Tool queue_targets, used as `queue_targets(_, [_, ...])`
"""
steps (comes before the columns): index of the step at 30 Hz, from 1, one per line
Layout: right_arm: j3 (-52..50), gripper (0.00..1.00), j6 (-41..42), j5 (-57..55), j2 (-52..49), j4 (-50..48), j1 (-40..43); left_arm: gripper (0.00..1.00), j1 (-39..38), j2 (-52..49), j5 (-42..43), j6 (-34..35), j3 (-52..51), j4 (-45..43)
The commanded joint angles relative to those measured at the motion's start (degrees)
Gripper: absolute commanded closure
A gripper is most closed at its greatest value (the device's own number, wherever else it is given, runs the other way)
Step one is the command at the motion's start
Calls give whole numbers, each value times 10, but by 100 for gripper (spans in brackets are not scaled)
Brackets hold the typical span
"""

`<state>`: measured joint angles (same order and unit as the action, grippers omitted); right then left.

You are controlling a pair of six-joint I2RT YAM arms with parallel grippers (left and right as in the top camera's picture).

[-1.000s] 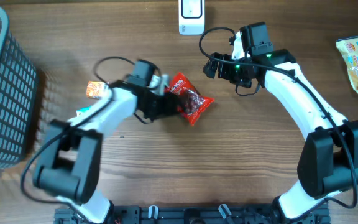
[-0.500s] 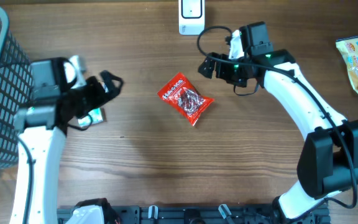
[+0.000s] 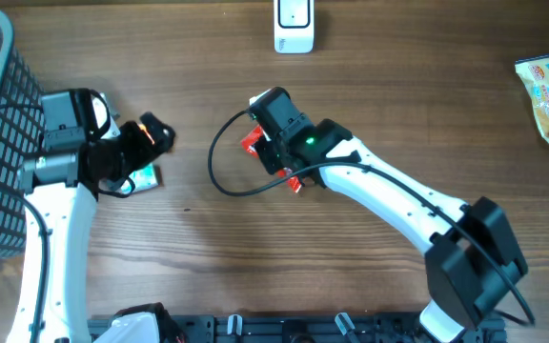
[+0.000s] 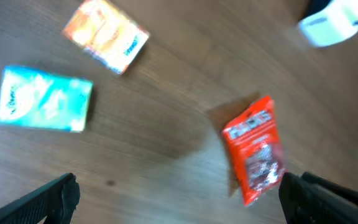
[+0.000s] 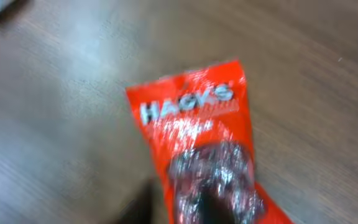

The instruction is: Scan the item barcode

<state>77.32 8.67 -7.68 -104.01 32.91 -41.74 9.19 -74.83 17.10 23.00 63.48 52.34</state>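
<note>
Red packet [image 3: 250, 142] being reached by right gripper [image 3: 273, 157] for scanning.
Left gripper [image 3: 151, 136] being withdrawn to bench's [image 3: 255, 272] left edge, jaws apart; right jaws: cannot tell.

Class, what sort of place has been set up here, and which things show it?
Probably a mock shop checkout on a wooden table: a white scanner, a grey basket and packaged snacks such as the red packet.
</note>
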Motion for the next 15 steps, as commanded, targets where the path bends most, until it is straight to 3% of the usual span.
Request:
queue_targets(1, [0, 96, 49, -44, -51, -11, 17, 0, 3, -20, -45, -3, 5, 21])
queue_targets(15, [1, 96, 96, 3, -123, 17, 66, 0, 3, -30, -54, -3, 5, 24])
